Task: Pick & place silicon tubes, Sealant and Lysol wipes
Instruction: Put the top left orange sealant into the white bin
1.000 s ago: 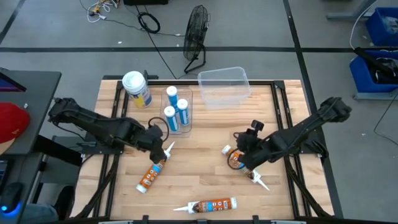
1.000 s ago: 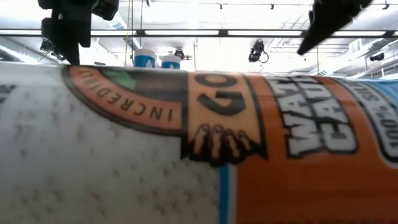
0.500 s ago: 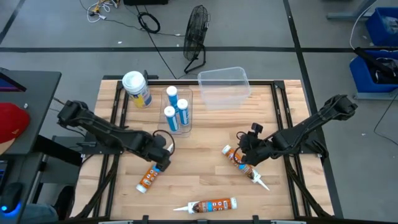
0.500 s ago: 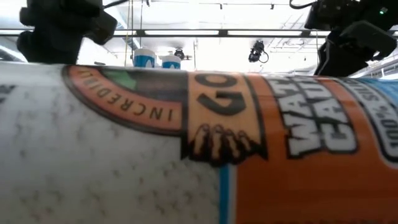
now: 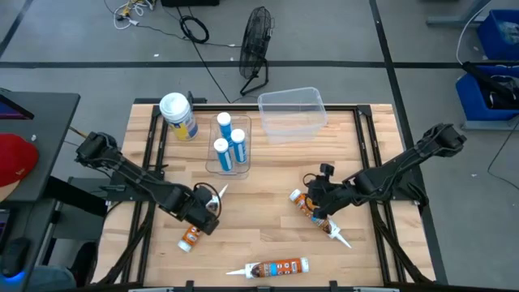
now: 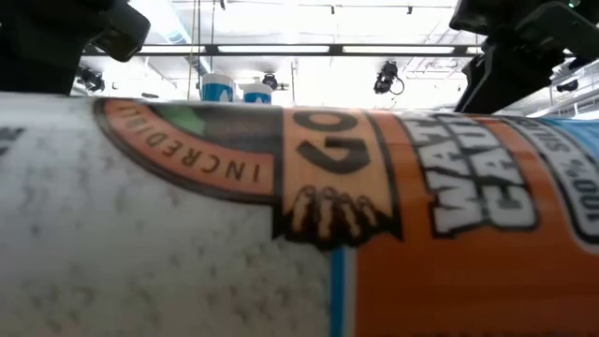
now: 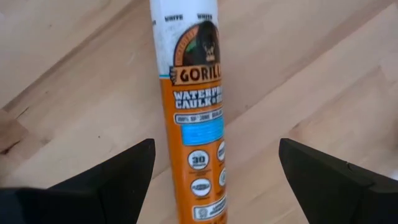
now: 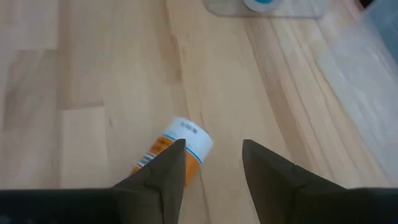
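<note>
Three orange-and-white sealant tubes lie flat on the wooden table. My left gripper [image 5: 203, 217] is open over the left tube [image 5: 189, 237]. In the left wrist view its fingers [image 7: 216, 146] stand wide on either side of that tube's body [image 7: 194, 106], apart from it. My right gripper [image 5: 318, 203] is partly closed low over the right tube [image 5: 326, 227]; that tube's flat end [image 8: 186, 140] shows beside one finger. The third tube [image 5: 276, 267] lies near the front edge and fills the low view [image 6: 299, 215]. The Lysol wipes canister [image 5: 178, 115] stands upright at the back left. My right gripper has one finger [image 8: 168, 168] right next to the right tube's flat end [image 8: 193, 138]. That finger hides the spot, so I cannot tell whether it touches. The other finger stands clear over bare wood.
A clear tray [image 5: 228, 144] holds three slim blue-and-white cylinders upright behind the left gripper. An empty clear plastic bin [image 5: 292, 112] stands at the back centre. Bare wood lies between the two grippers.
My left gripper has gone toward the table's near edge, along the left tube from its nozzle to its body, and has come lower. My right gripper has come lower and shifted slightly toward the table's near edge, over the right tube. The tubes lie as before.
</note>
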